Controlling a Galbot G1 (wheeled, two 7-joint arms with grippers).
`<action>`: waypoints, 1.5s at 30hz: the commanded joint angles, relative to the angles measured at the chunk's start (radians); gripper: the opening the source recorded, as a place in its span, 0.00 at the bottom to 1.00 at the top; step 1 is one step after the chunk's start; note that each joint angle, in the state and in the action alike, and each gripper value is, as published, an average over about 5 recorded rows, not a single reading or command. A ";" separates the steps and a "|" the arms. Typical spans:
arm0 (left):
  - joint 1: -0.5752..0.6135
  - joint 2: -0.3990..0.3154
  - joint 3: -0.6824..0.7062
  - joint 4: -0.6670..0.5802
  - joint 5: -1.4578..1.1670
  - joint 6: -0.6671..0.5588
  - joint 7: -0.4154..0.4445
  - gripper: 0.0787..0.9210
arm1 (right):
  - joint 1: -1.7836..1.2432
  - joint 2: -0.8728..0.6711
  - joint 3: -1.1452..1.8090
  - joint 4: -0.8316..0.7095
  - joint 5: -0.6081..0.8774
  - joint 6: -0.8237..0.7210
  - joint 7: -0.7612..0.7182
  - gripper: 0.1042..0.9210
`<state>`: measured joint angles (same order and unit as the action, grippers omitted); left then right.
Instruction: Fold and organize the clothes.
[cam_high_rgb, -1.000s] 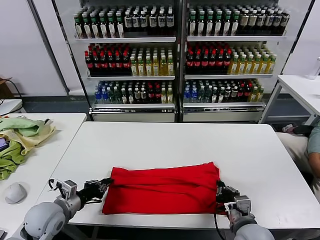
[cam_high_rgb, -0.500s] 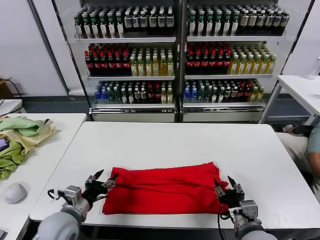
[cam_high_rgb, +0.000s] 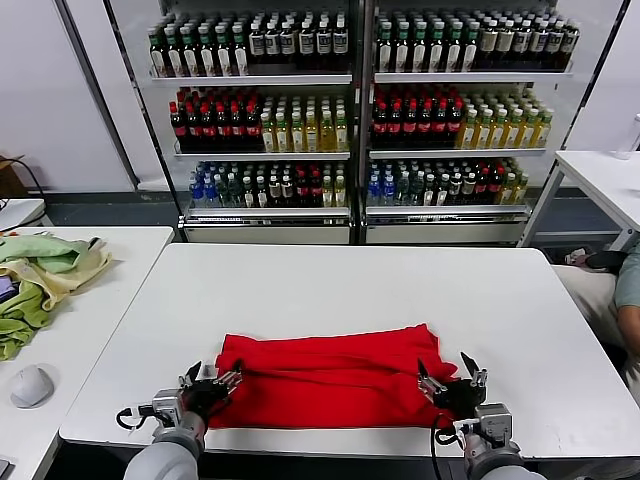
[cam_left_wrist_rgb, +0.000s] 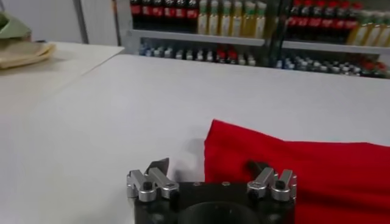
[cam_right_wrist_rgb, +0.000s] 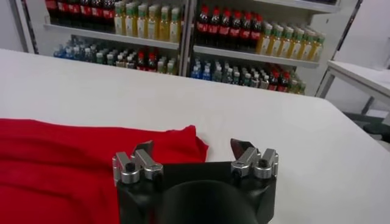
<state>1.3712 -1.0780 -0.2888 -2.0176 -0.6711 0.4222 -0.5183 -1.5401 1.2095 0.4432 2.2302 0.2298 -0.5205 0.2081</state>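
while the red t-shirt (cam_high_rgb: 330, 378) lies lengthwise along the bench's (cam_high_rgb: 340, 285) near edge, i see my left claw (cam_high_rgb: 205, 382) and right claw (cam_high_rgb: 447, 384) released, one at each end.

Bright even indoor light; faint shadows on table (cam_high_rgb: 350, 290); wrist views slightly soft.

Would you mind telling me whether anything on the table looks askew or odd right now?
Only small things. The red T-shirt lies folded into a band near the table's front edge, but its top edge is wrinkled and the right end bunches into a point. Both grippers, left and right, sit open at its ends, holding nothing.
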 joint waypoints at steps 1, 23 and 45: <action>0.001 -0.038 0.043 0.011 -0.028 -0.019 -0.125 0.88 | -0.005 0.003 -0.002 0.001 -0.010 0.004 0.000 0.88; 0.005 -0.076 0.067 0.004 0.098 -0.027 -0.110 0.18 | -0.012 0.011 -0.002 0.010 -0.023 0.011 0.000 0.88; 0.107 0.208 -0.604 -0.114 0.042 0.161 -0.006 0.03 | 0.008 -0.003 0.012 0.025 -0.017 0.009 0.012 0.88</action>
<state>1.4488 -0.9812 -0.6122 -2.1085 -0.6074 0.5258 -0.5830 -1.5380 1.2080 0.4542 2.2556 0.2121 -0.5108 0.2192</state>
